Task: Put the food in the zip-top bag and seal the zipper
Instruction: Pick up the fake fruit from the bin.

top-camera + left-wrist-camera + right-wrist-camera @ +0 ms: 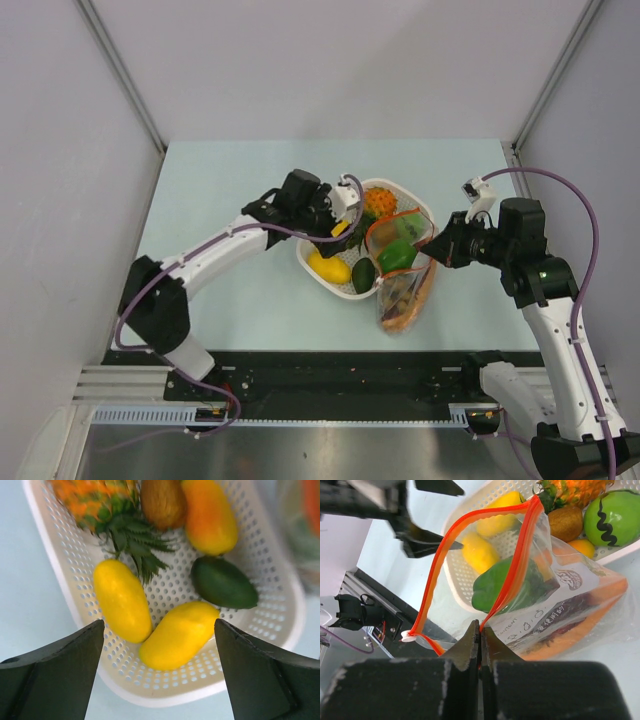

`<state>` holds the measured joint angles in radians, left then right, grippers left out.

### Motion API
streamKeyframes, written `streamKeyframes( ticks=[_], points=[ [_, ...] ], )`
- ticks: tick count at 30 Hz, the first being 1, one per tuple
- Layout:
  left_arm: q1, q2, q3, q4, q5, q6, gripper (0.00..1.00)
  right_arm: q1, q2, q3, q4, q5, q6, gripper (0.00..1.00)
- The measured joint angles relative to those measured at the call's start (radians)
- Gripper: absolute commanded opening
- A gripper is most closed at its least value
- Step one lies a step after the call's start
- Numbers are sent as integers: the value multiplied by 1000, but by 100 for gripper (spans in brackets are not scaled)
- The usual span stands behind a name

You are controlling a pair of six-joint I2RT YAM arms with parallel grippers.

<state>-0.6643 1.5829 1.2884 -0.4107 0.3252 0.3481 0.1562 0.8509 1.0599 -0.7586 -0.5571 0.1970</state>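
Note:
The clear zip-top bag [402,270] leans on the right rim of the white basket, its mouth held open. My right gripper [481,629] is shut on the red-orange zipper [442,560] at the near edge of the mouth. Inside the bag [560,600] lie a green piece [507,587] and the long orange slice [590,620]. My left gripper [160,675] is open and empty over the basket's near end, above two yellow pieces [177,635]. In the top view the left gripper [345,218] hovers over the basket's left side.
The white perforated basket [165,697] holds a dark green fruit [222,582], an orange-yellow fruit [210,515], a brown fruit [162,500] and a spiky orange piece [90,500]. A green watermelon [612,517] lies at its far end. A black rail [330,385] runs along the table's near edge.

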Motion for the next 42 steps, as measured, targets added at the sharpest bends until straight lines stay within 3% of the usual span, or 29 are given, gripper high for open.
streamKeyframes(
  ticks=[11, 21, 25, 26, 28, 31, 35, 42],
  points=[
    [0, 300, 89, 24, -92, 48, 90, -1, 2, 0, 0, 1, -10, 0],
    [-12, 365, 109, 48, -117, 55, 87, -6, 5, 0, 0, 0, -11, 0],
    [-26, 383, 109, 56, -141, 60, 71, -8, 6, 0, 0, 0, -12, 0],
    [-28, 387, 109, 55, -145, 62, 61, -8, 6, 0, 0, 0, -13, 0],
    [-29, 388, 109, 49, -150, 59, 52, -8, 6, 0, 0, 0, -15, 0],
    [-19, 365, 104, 47, -139, 40, 40, -8, 6, 0, 0, 0, -15, 0],
    [8, 217, 60, 49, -93, -33, 29, -8, 7, 0, 0, 0, -15, 0],
    [39, -116, 105, 156, -14, -225, 34, -8, 10, 0, 0, -16, -14, 0]
  ],
)
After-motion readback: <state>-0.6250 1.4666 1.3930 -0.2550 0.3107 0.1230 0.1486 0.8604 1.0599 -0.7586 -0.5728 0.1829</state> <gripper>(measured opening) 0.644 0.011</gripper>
